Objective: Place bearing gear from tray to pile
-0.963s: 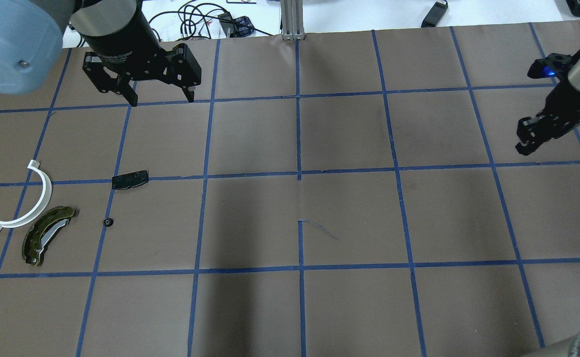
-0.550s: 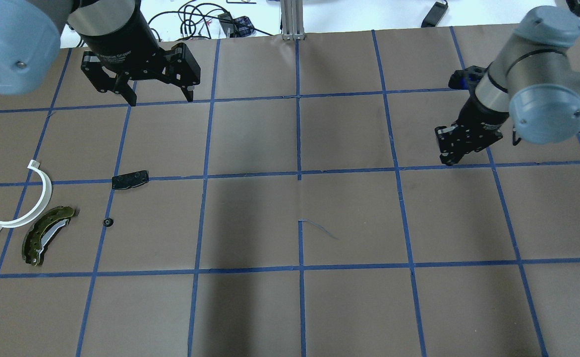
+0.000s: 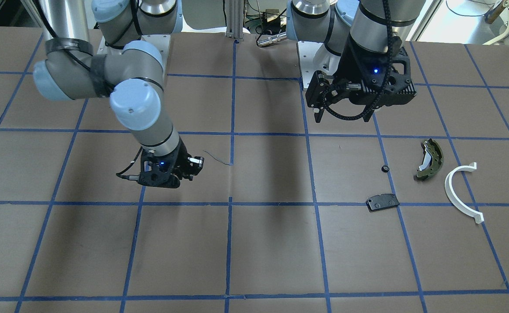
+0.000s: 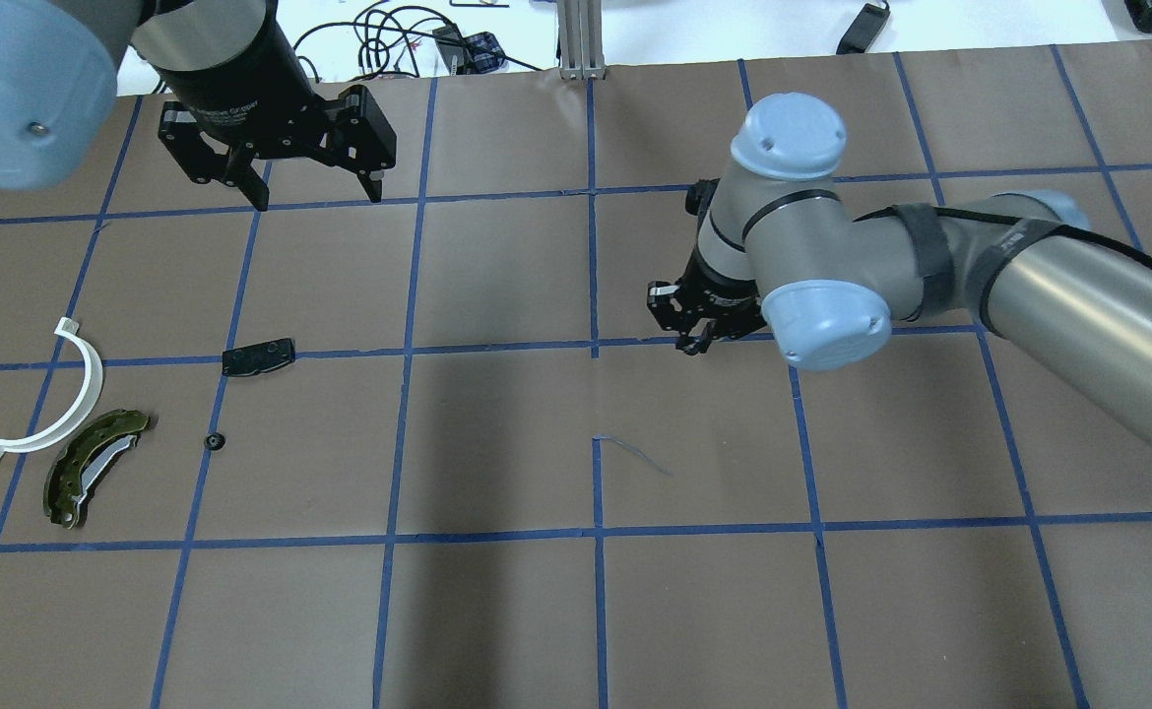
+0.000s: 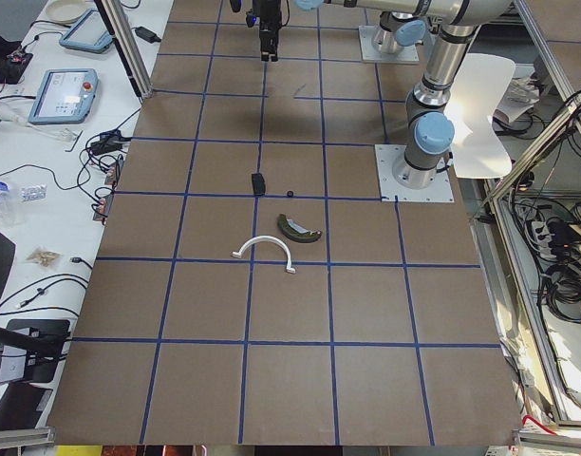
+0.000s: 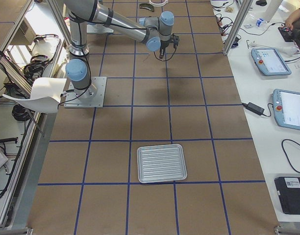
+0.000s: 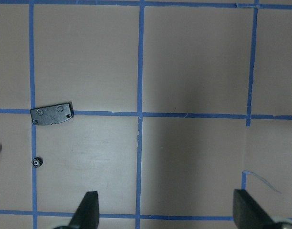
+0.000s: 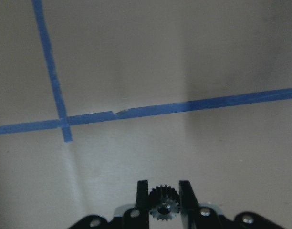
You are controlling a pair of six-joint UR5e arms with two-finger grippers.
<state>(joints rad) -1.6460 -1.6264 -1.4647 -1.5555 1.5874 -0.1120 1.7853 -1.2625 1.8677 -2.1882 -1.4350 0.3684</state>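
There are two small gears (both dark, with little teeth): a loose gear (image 4: 214, 442) and a held gear (image 8: 164, 206). There is one green brake shoe (image 4: 84, 465), one white half-ring (image 4: 96, 382), one black plate (image 4: 258, 356) and one tray (image 6: 161, 163).

Matt paper covers the table (image 4: 497, 611), the tray (image 6: 161, 163) is ribbed metal, the bearing gear (image 8: 163, 204) dull.

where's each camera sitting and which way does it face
Front-facing: across the table, facing the robot, steeply down; both arms show.
Overhead: behind the robot, looking forward and down; left gripper upper left, right gripper centre.
Exterior left: table end near the white arc, looking along; arms beyond.
Exterior right: opposite end, near the tray; right arm beyond.
Left wrist: straight down; own fingertips, black plate.
Right wrist: downward; fingers hold the bearing gear.
Shared: overhead and left wrist both show that plate.
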